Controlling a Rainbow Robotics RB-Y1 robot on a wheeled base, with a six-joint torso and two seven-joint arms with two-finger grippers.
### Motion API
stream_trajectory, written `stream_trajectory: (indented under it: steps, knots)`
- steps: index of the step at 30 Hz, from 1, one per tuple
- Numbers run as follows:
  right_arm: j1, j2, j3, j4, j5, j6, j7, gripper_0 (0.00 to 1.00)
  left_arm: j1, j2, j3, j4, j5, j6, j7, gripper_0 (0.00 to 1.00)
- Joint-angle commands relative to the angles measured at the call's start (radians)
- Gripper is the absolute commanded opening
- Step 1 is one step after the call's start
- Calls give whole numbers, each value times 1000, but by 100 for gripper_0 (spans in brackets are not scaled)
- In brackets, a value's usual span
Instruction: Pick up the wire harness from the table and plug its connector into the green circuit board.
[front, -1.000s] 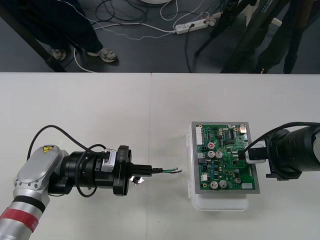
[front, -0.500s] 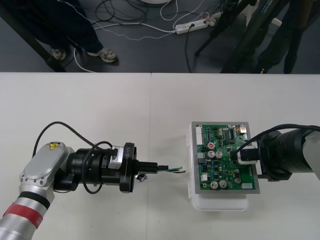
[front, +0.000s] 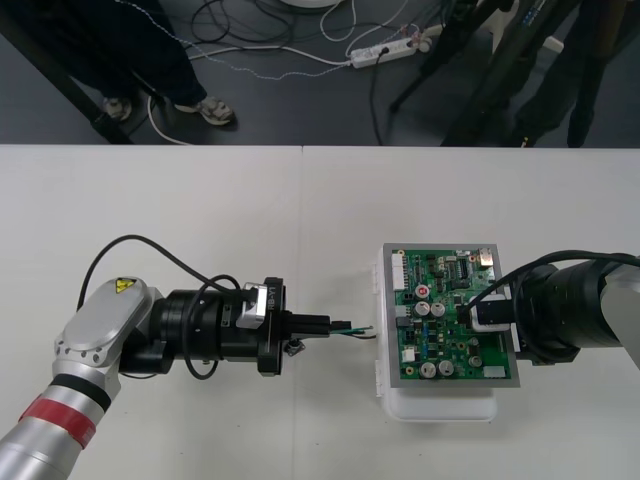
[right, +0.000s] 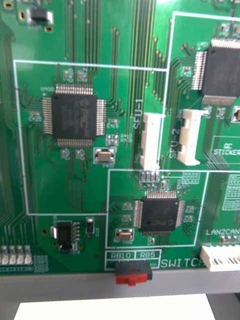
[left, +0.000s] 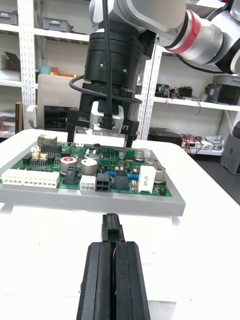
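Left wrist view, up close: left gripper (left: 112, 248) clamped tight on the wire harness (front: 351, 329) at its black plug (left: 112, 227), just short of the green circuit board (left: 55, 165); right gripper (front: 492, 312) hangs over the board's opposite edge.

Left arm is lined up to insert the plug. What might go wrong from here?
The plug held in the left pincer looks slightly off-line from the black socket at the green circuit board's edge, so it may hit the grey frame instead. The right pincer hangs close over the board, so the arms may collide there.
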Motion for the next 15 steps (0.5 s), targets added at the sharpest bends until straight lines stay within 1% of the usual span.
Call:
stream_trajectory:
  steps: [1, 7, 15]
  knots:
    - [-26, 9, 16, -6, -5, -5, 22, 100, -41, -24, -55, -6, 42, 82, -48, 0]
    - [-26, 13, 16, -6, -11, -5, 19, 100, -53, -24, -100, -6, 70, 131, -51, 0]
    - [-27, 24, 16, -6, -13, -5, 17, 100, -60, -41, -114, -6, 62, 160, -47, 0]
